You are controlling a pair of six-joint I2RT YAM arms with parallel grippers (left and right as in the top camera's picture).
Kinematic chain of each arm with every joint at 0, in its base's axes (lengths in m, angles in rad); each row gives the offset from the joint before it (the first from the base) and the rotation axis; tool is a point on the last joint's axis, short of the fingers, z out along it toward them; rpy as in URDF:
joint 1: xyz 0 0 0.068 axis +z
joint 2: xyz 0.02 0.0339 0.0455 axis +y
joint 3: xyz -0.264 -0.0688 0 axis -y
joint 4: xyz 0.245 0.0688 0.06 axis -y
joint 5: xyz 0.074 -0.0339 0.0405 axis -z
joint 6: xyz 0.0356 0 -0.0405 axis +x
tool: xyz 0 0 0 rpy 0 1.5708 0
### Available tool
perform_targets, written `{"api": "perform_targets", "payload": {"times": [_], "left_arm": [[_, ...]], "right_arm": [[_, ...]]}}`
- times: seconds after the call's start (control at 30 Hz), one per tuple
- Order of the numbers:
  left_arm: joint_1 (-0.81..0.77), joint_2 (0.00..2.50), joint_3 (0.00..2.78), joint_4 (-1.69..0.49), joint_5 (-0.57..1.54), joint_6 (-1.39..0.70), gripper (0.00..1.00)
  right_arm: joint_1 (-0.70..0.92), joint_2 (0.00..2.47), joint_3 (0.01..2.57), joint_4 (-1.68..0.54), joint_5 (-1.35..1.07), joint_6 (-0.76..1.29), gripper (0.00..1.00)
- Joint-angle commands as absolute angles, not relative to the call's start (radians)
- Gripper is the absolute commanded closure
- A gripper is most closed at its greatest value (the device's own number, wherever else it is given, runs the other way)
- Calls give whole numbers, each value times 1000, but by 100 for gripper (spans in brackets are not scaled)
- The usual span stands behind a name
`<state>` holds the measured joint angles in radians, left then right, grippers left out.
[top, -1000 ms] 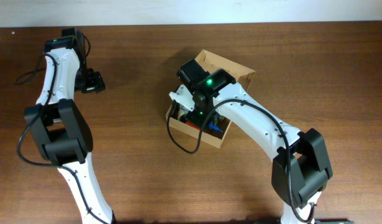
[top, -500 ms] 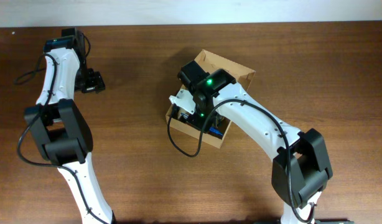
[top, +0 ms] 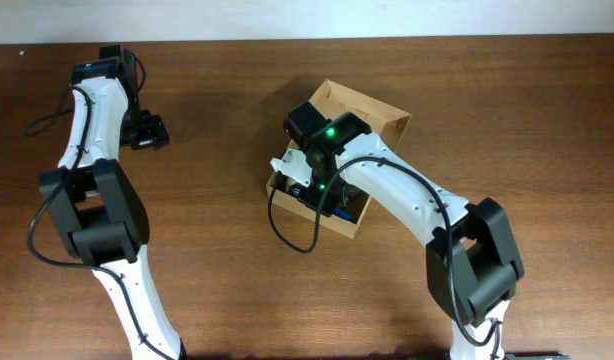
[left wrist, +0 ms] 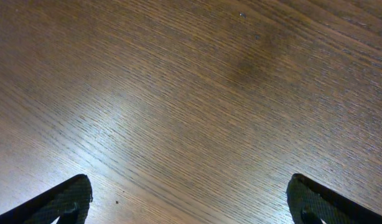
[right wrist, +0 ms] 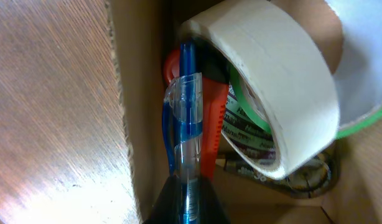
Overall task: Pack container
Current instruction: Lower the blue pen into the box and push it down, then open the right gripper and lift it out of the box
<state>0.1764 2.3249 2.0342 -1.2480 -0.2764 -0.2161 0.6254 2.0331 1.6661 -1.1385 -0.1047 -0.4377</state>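
Here the cardboard box (top: 375,110) sits mid-worktop (top: 217,260), its top open. The right pincer (right wrist: 186,205) reaches inside it, clamped on a blue pen (right wrist: 187,106) beside a cream tape roll (right wrist: 275,87). The left pincer (left wrist: 188,199) hangs spread wide over bare wood, well apart from the box.

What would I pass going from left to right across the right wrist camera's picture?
From the left: wooden table → cardboard box, its side wall → blue pen → cream tape roll.
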Motion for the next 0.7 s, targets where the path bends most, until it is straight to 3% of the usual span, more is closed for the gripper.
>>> {"api": "perform_targets", "payload": {"times": [0.0,0.03,0.1,0.23,0.47,0.67], "left_arm": [[178,2313,2031,-1248,-273,-207,0],[178,2313,2031,-1248,-273,-207,0],[178,2313,2031,-1248,-273,-207,0],[178,2313,2031,-1248,-273,-207,0],[178,2313,2031,-1248,-273,-207,0],[178,2313,2031,-1248,-273,-207,0]], "right_arm": [[629,2048,1671,-1130,-125,-445,96],[629,2050,1671,-1129,-125,-445,96],[629,2051,1671,-1129,-124,-445,75],[628,2051,1671,-1112,-120,-445,54],[627,2050,1694,-1079,-83,-433,53],[627,2048,1876,-1165,-52,-429,53]]}}
